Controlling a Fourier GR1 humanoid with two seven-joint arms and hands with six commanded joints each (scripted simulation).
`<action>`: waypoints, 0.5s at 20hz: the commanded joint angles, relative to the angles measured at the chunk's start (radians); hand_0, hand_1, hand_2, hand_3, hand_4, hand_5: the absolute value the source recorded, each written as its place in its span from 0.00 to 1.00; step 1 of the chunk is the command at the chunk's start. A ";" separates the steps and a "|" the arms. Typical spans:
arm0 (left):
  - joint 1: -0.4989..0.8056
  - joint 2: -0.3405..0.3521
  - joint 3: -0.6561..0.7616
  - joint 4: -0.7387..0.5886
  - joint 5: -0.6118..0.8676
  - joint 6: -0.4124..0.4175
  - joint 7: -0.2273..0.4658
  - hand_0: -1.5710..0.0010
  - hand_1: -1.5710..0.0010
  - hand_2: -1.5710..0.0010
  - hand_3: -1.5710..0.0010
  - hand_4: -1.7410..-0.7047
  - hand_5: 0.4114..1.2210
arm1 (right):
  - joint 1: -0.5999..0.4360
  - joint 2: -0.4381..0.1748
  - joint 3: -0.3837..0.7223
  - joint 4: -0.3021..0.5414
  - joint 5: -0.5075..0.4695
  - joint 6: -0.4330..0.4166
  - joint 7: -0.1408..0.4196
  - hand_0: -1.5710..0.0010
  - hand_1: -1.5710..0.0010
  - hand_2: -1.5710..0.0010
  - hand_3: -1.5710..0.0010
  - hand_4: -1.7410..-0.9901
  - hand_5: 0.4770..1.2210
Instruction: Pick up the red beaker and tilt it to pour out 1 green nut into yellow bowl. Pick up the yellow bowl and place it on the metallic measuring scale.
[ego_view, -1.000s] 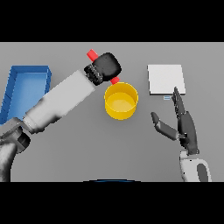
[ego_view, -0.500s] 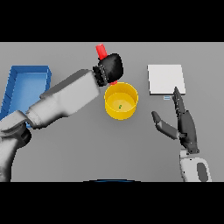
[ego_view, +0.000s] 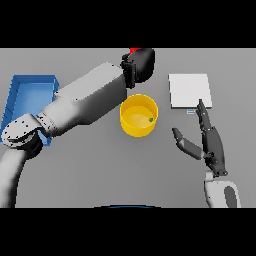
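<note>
A change was seen in the yellow bowl (ego_view: 139, 116): a small green nut (ego_view: 151, 119) was now lying on its floor towards the right wall, where half a second before it had been near the middle. Over the same stretch the left hand (ego_view: 139, 65) had been carried up and to the right, and was placed beyond the bowl's far rim. The red beaker (ego_view: 134, 51) was almost wholly hidden behind that hand; only a small red patch was visible at the top, so its tilt could not be read. The fingers were curled round it in a firm hold.

The pour was judged to be done, with the bowl's move to the scale still left.

The bowl was seen as a round, open tub, standing upright on the grey desk (ego_view: 90, 170) near the middle. The metallic measuring scale (ego_view: 189, 90), a pale square plate, lay to its right, apart from it. The right hand (ego_view: 212, 145) was held near the scale's near edge, fingers straight and thumb spread, holding nothing. A blue tray (ego_view: 20, 97) lay at far left.
</note>
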 joint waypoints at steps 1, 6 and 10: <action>-0.041 0.011 0.002 0.008 -0.008 0.000 -0.019 0.00 0.00 0.00 0.00 0.01 1.00 | 0.000 0.002 0.000 -0.005 -0.005 0.001 0.001 1.00 1.00 1.00 1.00 0.80 0.12; -0.185 0.103 0.159 0.129 0.052 0.051 0.004 0.00 0.00 0.00 0.00 0.02 1.00 | -0.008 0.003 0.013 0.002 0.010 0.003 -0.009 1.00 1.00 1.00 1.00 0.82 0.10; -0.252 0.158 0.419 0.290 0.235 -0.021 0.130 0.00 0.00 0.00 0.03 0.01 1.00 | -0.003 0.001 0.018 0.002 -0.011 0.028 -0.036 1.00 1.00 1.00 1.00 0.85 0.13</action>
